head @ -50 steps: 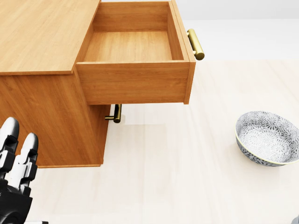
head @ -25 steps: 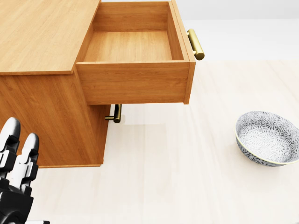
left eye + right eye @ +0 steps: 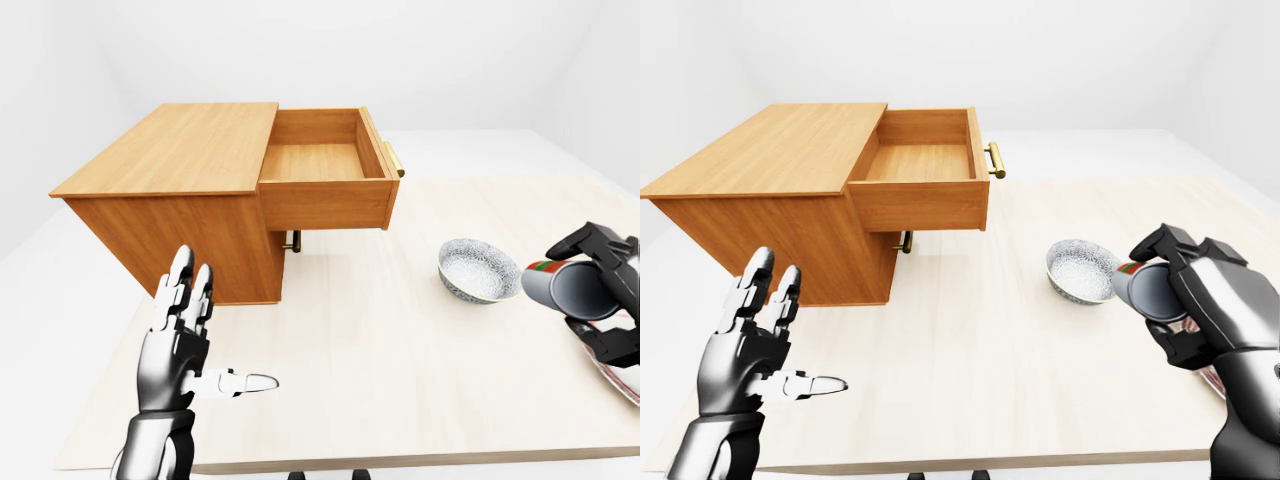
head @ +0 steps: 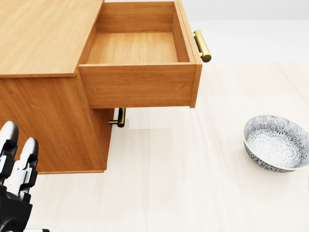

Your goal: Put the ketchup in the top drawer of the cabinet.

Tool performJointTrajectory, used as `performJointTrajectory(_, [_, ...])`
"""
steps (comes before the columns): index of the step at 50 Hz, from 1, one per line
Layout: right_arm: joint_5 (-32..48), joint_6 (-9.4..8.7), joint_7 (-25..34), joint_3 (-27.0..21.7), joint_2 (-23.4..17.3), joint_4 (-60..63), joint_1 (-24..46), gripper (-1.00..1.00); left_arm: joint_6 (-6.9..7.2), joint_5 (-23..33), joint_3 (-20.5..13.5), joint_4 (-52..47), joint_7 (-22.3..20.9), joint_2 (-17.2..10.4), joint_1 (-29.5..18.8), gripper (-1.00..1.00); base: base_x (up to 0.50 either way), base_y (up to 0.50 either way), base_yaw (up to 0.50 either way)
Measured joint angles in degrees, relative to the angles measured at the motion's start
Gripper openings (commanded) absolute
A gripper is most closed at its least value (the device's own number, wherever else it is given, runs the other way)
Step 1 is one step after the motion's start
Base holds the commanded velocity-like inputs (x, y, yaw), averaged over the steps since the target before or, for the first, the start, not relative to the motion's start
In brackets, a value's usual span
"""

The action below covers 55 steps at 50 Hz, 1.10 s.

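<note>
Ketchup (image 3: 1152, 288) in right hand (image 3: 1200, 300), fingers wrapped tight round bottle, bottle lying sideways, up off table (image 3: 400, 360). Sits at right edge of eye views, just past patterned bowl (image 3: 478, 270). Not seen in head view.

Top drawer (image 4: 137, 48) pulled out of cabinet (image 3: 170, 190), nothing inside. Same as a second ago, bowl same too.

Left hand (image 3: 185, 345) holds nothing, fingers spread wide. Dropped a tiny bit in head view.

Almost no change. Ketchup well apart from drawer. Carry-over likely next.

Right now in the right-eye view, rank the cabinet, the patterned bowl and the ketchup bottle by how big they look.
1. cabinet, by far.
2. and 3. patterned bowl and ketchup bottle: unsure; the right hand hides much of the bottle, which is nearer the camera.
</note>
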<state>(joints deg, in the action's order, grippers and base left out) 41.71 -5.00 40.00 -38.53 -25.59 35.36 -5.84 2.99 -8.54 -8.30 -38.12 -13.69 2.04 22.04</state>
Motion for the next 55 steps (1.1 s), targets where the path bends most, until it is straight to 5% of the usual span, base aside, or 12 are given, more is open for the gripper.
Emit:
performJointTrajectory(32, [14.2,0.0,0.0,18.0,-4.8,24.6,15.5,-1.0,0.77,-0.5,-0.8,-0.8,-0.4,0.3,-0.1,1.0,0.0,0.0,0.0])
performJointTrajectory(37, [18.0,0.0,0.0,19.9,-0.5,24.6,16.7,-1.0,0.79,-0.5,-0.9,-0.9,-0.5,0.3,0.0,1.0,0.0,0.0,0.0])
performJointTrajectory(47, [21.8,0.0,0.0,16.8,14.8,24.6,17.8,-1.0,0.79,-0.6,-0.9,-1.1,-0.7,0.3,0.2,1.0,0.0,0.0,0.0])
performJointTrajectory(55, [22.6,0.0,0.0,14.7,21.0,24.6,18.1,-1.0,0.8,-0.6,-0.9,-1.2,-0.7,0.4,0.3,1.0,0.0,0.0,0.0])
